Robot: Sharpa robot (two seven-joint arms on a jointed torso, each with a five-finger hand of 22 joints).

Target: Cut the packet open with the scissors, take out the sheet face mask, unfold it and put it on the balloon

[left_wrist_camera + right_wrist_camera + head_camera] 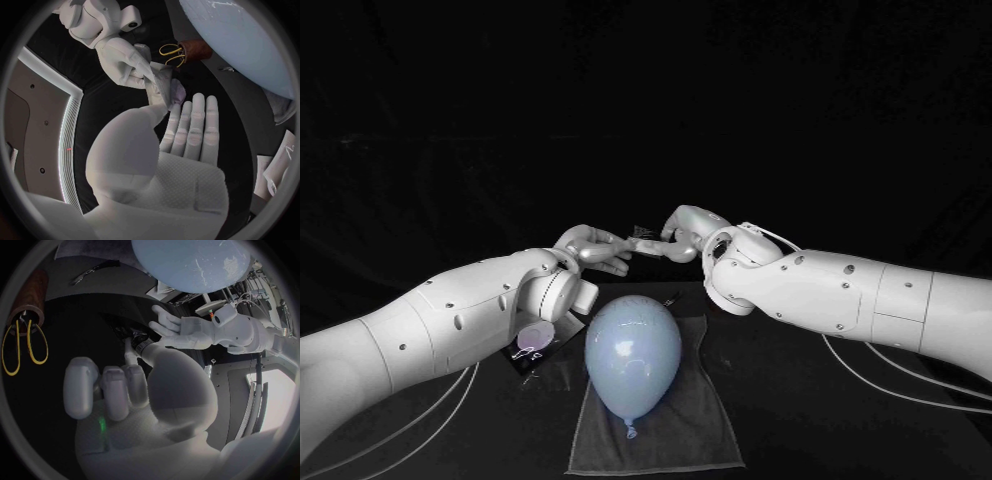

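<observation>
Pinched in the right robot hand [678, 238], over the table [790, 450]: the crumpled packet [164, 86], with the left robot hand [599, 250] facing it, thumb against it, fingers flat, grip there impossible to tell. Just below both and toward the robot, on a cloth [697, 430]: the balloon [635, 350], long axis pointing at the robot, knot nearest, far end equally close to either. Probably pull apart sideways, into open room on both sides, then lower.

— What sort of place are you running this in?
— You're in a robot lab or test studio: a black backdrop [646, 90], a black surface [877, 440], a white left arm [430, 330] and right arm [862, 290], and cables [906, 375] trailing across it.
</observation>
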